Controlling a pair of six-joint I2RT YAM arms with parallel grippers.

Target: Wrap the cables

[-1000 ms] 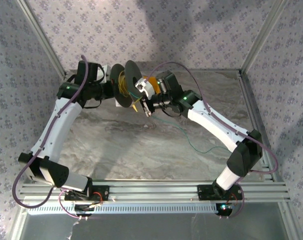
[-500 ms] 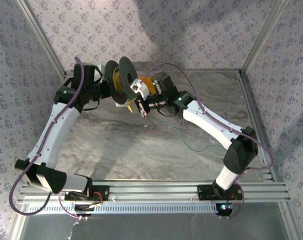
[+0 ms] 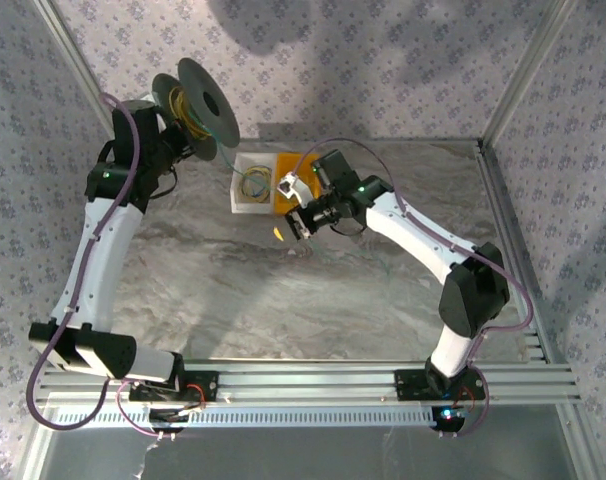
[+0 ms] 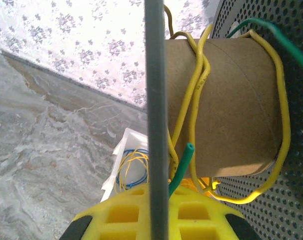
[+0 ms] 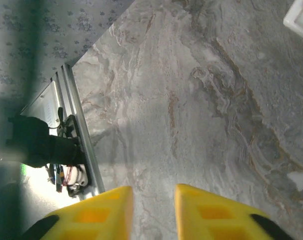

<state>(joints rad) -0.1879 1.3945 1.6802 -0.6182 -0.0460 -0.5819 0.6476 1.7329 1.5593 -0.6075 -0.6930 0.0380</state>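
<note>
My left gripper (image 3: pixel 175 122) is raised at the back left, shut on one dark flange (image 4: pixel 156 100) of the spool (image 3: pixel 205 100). A yellow cable (image 4: pixel 197 95) and a green cable (image 4: pixel 180 165) are wound round its cardboard core (image 4: pixel 231 110); the green end pokes out above my left gripper (image 4: pixel 156 195). My right gripper (image 3: pixel 292 227) hovers well above the table beside the white tray (image 3: pixel 238 200), its yellow fingers (image 5: pixel 99 212) apart with only bare table between them. A small yellow and blue cable loop (image 3: pixel 255 183) lies in the tray.
An orange container (image 3: pixel 288 163) stands against the tray's right side. The tray's corner (image 5: pixel 299 17) is at the top right of the right wrist view. Patterned walls and metal posts enclose the marble table (image 3: pixel 313 290); an aluminium rail (image 3: pixel 313 385) runs along the near edge.
The left arm has lifted the spool up and to the left, away from the right gripper. The green cable trailing over the table is gone from it. The right gripper's fingers have parted.
</note>
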